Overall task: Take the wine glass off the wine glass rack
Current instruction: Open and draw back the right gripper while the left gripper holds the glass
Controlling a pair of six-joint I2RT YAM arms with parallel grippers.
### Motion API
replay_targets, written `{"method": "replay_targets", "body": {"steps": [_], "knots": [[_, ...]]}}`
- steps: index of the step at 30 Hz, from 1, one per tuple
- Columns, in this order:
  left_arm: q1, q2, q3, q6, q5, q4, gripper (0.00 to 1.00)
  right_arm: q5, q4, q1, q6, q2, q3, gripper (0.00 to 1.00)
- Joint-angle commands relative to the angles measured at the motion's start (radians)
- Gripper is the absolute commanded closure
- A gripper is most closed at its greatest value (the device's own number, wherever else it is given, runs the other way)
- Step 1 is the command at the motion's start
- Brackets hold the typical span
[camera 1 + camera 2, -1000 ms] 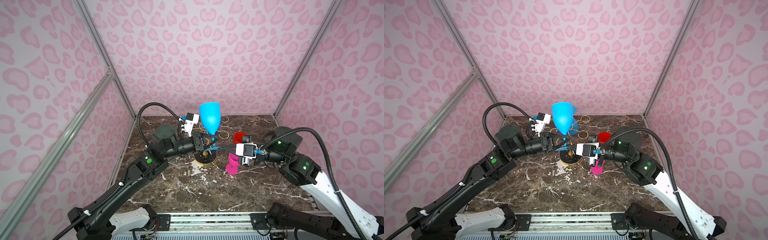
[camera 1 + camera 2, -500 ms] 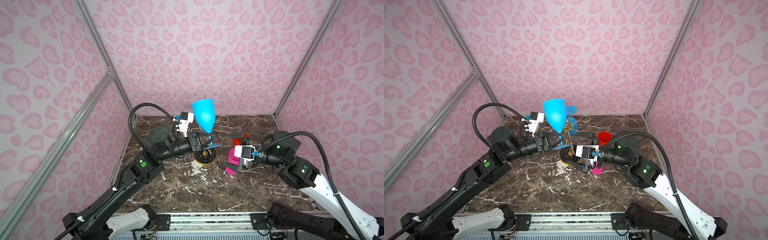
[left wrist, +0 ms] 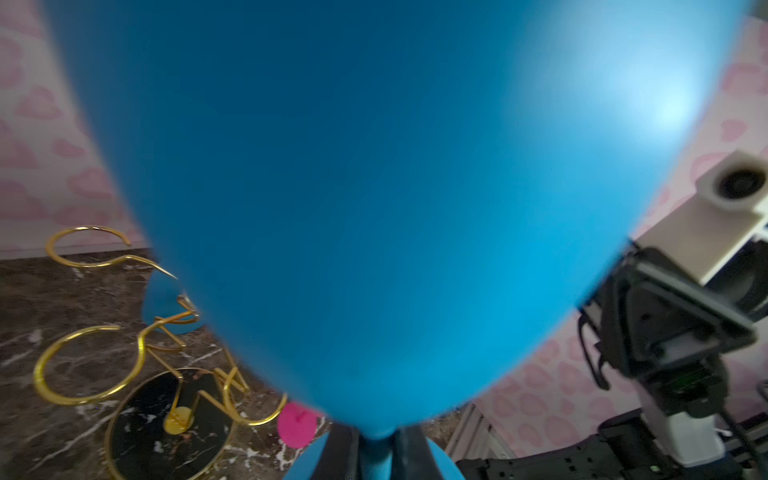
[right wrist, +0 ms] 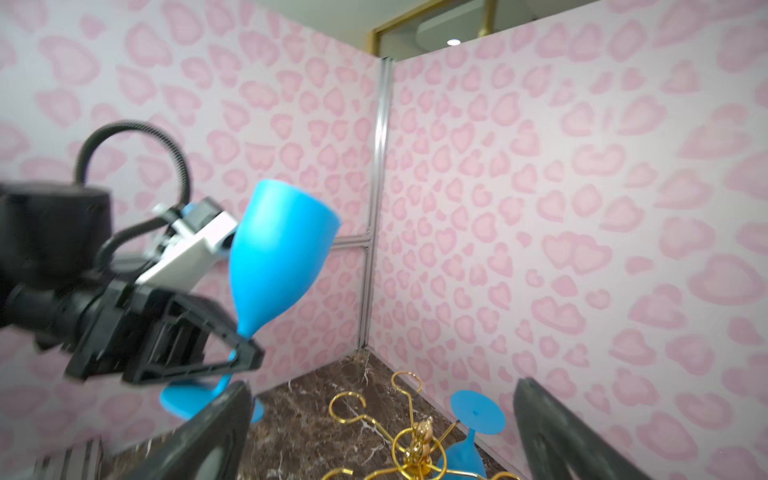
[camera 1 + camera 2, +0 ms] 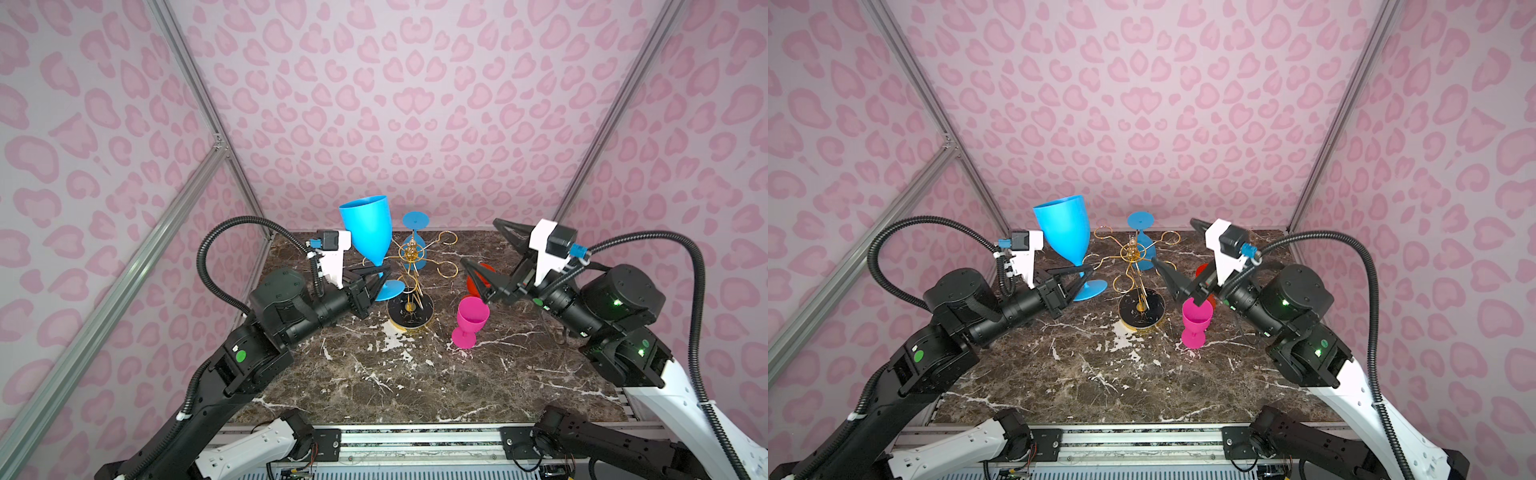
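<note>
**Now that blue wine glass (image 5: 368,232) is off rack (image 5: 401,311), R gripper (image 5: 478,241) lets go**

Both top views: L gripper (image 5: 384,270) clamped on glass stem, glass upright, raised, left of rack, apart from it. 1 s ago it stood over rack centre. R gripper, shut by rack stem 1 s ago, now jaws wide, empty, pulled back right, near pink glass (image 5: 471,318). Reads as removal done; set-down on table (image 5: 374,374) remains. 2nd blue glass (image 5: 415,219) hangs inverted on rack.

L wrist: bowl fills view, stem pinched between fingers (image 3: 345,453).

R wrist: own fingers (image 4: 208,436) well apart, nothing between.
</note>
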Motion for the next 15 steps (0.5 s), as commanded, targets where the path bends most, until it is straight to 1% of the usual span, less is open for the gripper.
{"method": "replay_targets", "body": {"steps": [1, 3, 5, 10, 12, 15], "knots": [[-0.001, -0.026, 0.000, 0.306, -0.156, -0.133, 0.96, 0.150, -0.213, -0.008, 0.206, 0.071, 0.129, 0.00], [-0.005, -0.034, 0.000, 0.416, -0.187, -0.184, 0.96, 0.100, -0.266, -0.023, 0.262, 0.121, 0.192, 0.00], [-0.014, -0.040, -0.005, 0.519, -0.218, -0.226, 0.96, 0.059, -0.283, -0.036, 0.325, 0.157, 0.229, 0.00], [-0.060, -0.072, -0.051, 0.729, -0.332, -0.236, 0.96, -0.150, -0.334, -0.106, 0.476, 0.252, 0.321, 0.09], [-0.082, -0.080, -0.063, 0.792, -0.389, -0.234, 0.96, -0.203, -0.389, -0.119, 0.509, 0.297, 0.375, 0.14], [-0.095, -0.092, -0.090, 0.874, -0.467, -0.219, 0.96, -0.266, -0.468, -0.120, 0.521, 0.355, 0.427, 0.18]]}}
